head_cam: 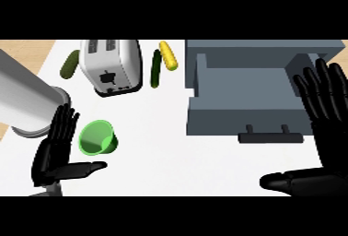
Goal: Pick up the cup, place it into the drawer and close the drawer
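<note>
Green cup point(98, 137) lies outside open grey drawer point(255, 99).

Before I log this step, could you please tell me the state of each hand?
Left hand: open, holding nothing, beside the green cup.
Right hand: open, holding nothing.

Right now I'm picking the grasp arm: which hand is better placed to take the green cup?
Left. The left hand is open right beside the green cup; the right hand is open across the counter, by the open drawer.
</note>
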